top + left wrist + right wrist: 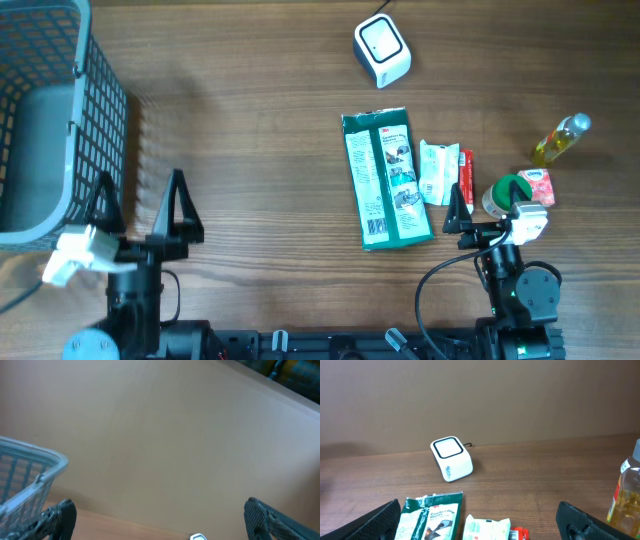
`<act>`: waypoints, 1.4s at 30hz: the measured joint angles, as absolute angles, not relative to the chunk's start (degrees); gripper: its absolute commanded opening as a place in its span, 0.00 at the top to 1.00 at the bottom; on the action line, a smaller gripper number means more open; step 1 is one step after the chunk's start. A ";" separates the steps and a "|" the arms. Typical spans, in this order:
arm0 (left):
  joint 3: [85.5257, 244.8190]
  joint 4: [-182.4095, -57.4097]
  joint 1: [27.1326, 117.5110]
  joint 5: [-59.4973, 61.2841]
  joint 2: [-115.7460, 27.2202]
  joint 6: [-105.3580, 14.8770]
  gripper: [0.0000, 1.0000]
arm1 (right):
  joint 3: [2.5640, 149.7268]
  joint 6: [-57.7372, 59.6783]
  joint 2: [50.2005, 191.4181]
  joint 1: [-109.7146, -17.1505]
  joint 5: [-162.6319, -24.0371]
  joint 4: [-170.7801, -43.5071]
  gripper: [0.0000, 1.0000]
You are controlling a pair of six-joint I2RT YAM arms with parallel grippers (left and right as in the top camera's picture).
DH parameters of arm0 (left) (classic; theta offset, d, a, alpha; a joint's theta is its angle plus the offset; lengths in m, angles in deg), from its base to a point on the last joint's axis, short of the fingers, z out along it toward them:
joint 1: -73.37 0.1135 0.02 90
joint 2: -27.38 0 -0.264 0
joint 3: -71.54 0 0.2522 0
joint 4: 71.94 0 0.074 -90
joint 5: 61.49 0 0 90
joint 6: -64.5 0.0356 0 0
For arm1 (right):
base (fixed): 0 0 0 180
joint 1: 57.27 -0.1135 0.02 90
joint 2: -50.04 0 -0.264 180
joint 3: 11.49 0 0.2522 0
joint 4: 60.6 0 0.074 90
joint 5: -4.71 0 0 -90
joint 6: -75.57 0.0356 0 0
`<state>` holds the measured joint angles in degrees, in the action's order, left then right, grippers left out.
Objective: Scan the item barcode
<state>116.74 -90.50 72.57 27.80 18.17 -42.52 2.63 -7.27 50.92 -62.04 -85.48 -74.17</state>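
Along the near edge of the brown wooden tabletop (pixel 260 150) the left arm is raised higher than the right, and neither holds anything. The left pincer (pixel 140 185) has its black fingers spread wide and empty over bare wood, just beside the grey-blue plastic mesh basket (pixel 100 110) at the far left corner. Whether a finger touches the basket wall cannot be told. The right pincer (pixel 479 507) is also spread wide and empty, and its wrist view looks across the goods toward the scanner. In the overhead view one of its fingers overlaps the near end of the red pack, but contact cannot be confirmed. The white cube-shaped barcode scanner (pixel 382 50) stands at the far side of the tabletop, right of centre. Its dark-framed window faces up and a thin cable leaves its far side. Well apart from the scanner and nearer the robot lies the flat green printed packet (pixel 387 178), its long side running away from the robot and slightly tilted. Just beside the packet's right edge lies a small white crinkled sachet (pixel 437 172), with a narrow red stick-shaped pack (pixel 466 175) against it. Further right are a round green-and-white item (pixel 505 193) and a small pink-and-white box (pixel 538 186), close together beside the right arm's white camera housing. A clear plastic bottle of yellow liquid (pixel 560 139) is farthest right, upright in the right wrist view. Most of the print on the goods is too small to read.
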 measured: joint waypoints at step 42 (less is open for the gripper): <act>85.77 -89.19 72.57 22.60 26.61 -33.34 0.00 | 2.63 -7.27 50.92 -62.04 -85.48 -74.15 0.00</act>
<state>85.77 -89.19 72.57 22.60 26.61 -33.34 2.63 -7.27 50.92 -62.04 -85.48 -74.15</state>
